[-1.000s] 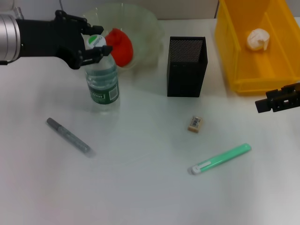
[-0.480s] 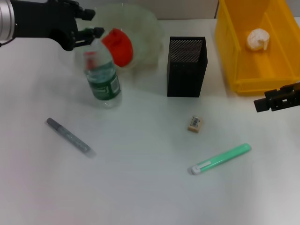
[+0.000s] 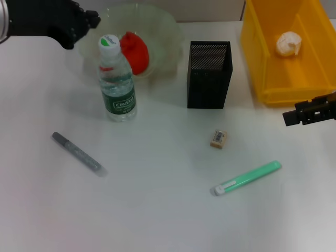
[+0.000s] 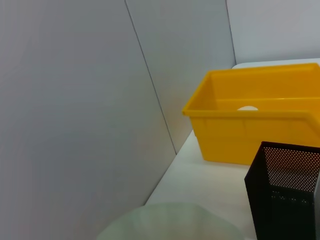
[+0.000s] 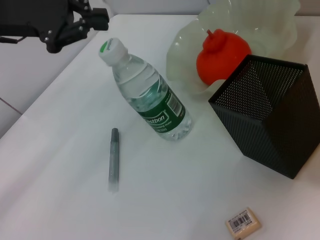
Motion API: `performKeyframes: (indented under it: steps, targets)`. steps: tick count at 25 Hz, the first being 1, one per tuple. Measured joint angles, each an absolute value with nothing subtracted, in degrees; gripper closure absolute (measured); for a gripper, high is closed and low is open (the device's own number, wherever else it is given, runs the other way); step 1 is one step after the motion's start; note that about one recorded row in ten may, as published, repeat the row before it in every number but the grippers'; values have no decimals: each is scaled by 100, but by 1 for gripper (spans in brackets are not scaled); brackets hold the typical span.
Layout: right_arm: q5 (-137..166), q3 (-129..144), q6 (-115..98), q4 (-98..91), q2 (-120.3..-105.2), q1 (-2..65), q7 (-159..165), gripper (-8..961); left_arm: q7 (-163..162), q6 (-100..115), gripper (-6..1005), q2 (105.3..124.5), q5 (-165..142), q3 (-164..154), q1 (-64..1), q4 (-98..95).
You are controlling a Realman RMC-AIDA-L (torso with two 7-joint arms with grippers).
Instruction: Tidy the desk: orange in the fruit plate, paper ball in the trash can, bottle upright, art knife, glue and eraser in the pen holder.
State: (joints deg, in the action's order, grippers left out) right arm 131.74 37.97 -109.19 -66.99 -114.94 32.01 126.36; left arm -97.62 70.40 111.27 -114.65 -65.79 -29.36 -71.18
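Bottle [image 3: 117, 79] upright, apart from left hand [image 3: 86, 23], fingers seemingly mostly closed

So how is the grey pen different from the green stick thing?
The grey pen is thin and dark; the green art knife is wider, bright mint with a white end. The pen lies near the bottle, the knife below the eraser. Both lie flat on the desk, untouched.
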Motion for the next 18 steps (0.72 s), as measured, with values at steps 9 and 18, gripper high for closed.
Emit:
performKeyframes:
  steps: [9, 18]
  targets:
    - [13174, 3803, -11019, -6789, -11482, 3207, 12650, 194, -9700, 7700, 972, 11148, -10877, -5597, -2807, -7375]
    - [13172, 4017, -11209, -7444, -11534, 3254, 12305, 194, -9439, 9764, 919, 11685, -10150, -3892, -2136, -7343]
